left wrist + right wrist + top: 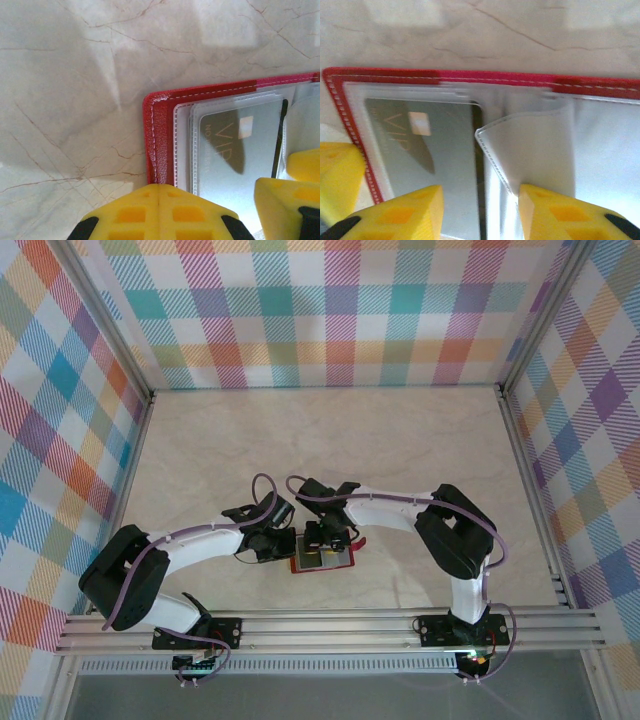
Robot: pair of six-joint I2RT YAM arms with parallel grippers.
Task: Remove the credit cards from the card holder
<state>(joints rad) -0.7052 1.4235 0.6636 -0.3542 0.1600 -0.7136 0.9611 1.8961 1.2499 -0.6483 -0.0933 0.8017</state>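
Just below the right jaws lies the card holder (495, 76)

Looks like a robot lab booth: checked walls (340, 310) box in a marble-look table (400, 440), metal rails (330, 625) along its near edge.

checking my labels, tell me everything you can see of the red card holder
The card holder is a red case with pale stitching, lying open and flat on the marbled table. Inside are clear sleeves; one holds a grey card lettered VIP, another curls upward. The left arm's shut jaws sit at its red edge, apparently pinning it; the right arm's open jaws straddle the sleeves.
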